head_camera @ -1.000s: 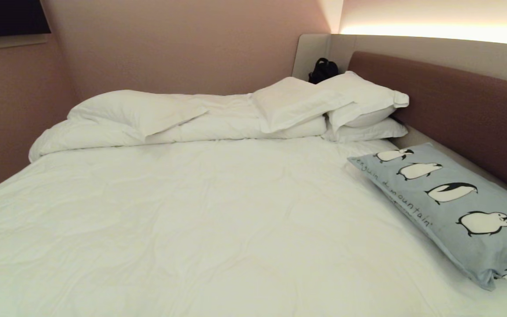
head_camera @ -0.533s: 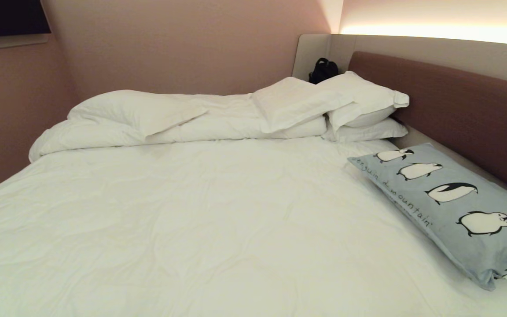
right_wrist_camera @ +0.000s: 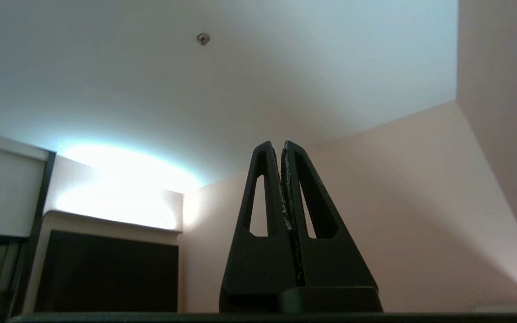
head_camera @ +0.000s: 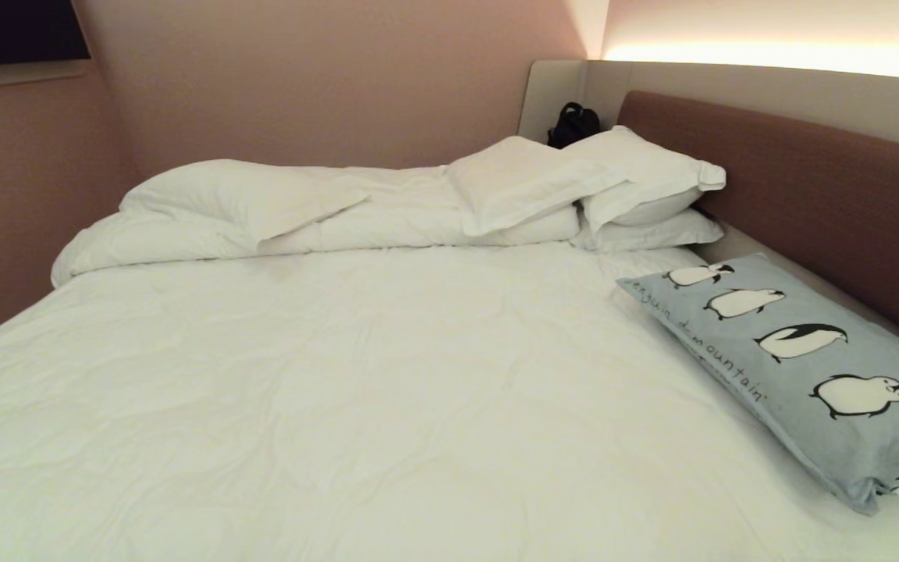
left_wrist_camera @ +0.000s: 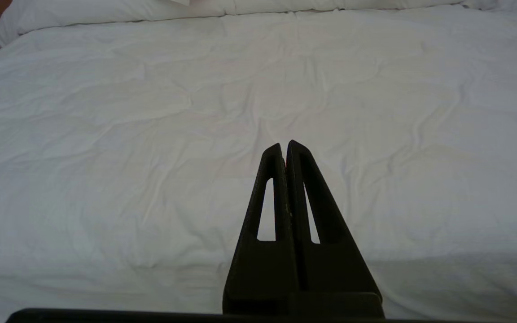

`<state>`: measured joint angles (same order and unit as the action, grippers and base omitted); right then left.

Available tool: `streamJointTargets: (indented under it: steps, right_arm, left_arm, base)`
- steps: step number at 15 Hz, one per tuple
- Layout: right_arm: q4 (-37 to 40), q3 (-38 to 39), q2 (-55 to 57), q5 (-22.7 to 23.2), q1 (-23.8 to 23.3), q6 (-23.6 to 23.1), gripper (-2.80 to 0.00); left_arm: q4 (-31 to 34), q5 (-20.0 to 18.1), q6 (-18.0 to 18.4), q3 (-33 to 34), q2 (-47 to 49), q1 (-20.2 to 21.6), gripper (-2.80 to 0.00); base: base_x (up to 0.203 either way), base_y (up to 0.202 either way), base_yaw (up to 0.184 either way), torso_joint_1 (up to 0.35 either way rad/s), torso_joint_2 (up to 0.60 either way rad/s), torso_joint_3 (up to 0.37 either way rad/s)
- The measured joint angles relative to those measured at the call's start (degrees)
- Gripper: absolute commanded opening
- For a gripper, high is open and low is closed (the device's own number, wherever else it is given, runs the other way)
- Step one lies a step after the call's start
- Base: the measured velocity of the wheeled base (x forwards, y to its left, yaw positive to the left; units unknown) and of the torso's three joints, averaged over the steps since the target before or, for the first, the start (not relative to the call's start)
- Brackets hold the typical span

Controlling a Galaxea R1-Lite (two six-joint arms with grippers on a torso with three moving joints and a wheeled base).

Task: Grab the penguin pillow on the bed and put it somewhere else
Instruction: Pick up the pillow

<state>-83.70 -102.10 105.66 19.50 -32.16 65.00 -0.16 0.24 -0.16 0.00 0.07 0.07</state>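
The right gripper (right_wrist_camera: pixel 282 146) has its fingers pressed together on nothing and points up toward the ceiling and wall, so it is nowhere near a grasp. The left gripper (left_wrist_camera: pixel 284 146) also has its fingers together, empty, hovering over the white duvet (left_wrist_camera: pixel 151 134). In the head view nothing has shifted over the last second: the penguin pillow (head_camera: pixel 789 367) lies untouched at the right side of the bed (head_camera: pixel 387 375), along the brown headboard (head_camera: pixel 824 195), just in front of the white pillows (head_camera: pixel 637 187). The pickup looks not yet begun.
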Motion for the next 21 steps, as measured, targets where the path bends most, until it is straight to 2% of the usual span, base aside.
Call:
streamJointTargets:
  steps: [4, 8, 12, 16, 21]
  right_arm:
    - [2.2, -0.35, 0.0, -4.51, 0.91, -4.23, -2.8]
    - [3.97, -0.41, 0.0, -8.25, 2.41, -12.3, -2.8]
    - [4.81, -0.35, 0.13, -12.56, 4.44, -24.48, -2.8]
    - [5.42, -0.44, 0.02, -17.0, 6.27, -39.59, -2.8]
    - [10.89, -0.03, -0.41, -24.97, 9.62, -55.6, -2.8]
  left_arm:
    - [0.0, 0.0, 0.0, 0.0, 0.0, 0.0, -2.8]
    - [0.02, -0.02, 0.02, 0.0, 0.0, 0.0, -2.8]
    - [0.02, 0.0, 0.0, 0.0, 0.0, 0.0, -2.8]
    - [0.0, -0.02, -0.01, 0.0, 0.0, 0.0, -2.8]
    - [0.0, -0.02, 0.0, 0.0, 0.0, 0.0, -2.8]
  base:
    - [0.0, 0.0, 0.0, 0.0, 0.0, 0.0]
    - [0.0, 0.0, 0.0, 0.0, 0.0, 0.0]
    - [0.0, 0.0, 0.0, 0.0, 0.0, 0.0]
    - [0.0, 0.0, 0.0, 0.0, 0.0, 0.0]
    - [0.0, 0.0, 0.0, 0.0, 0.0, 0.0]
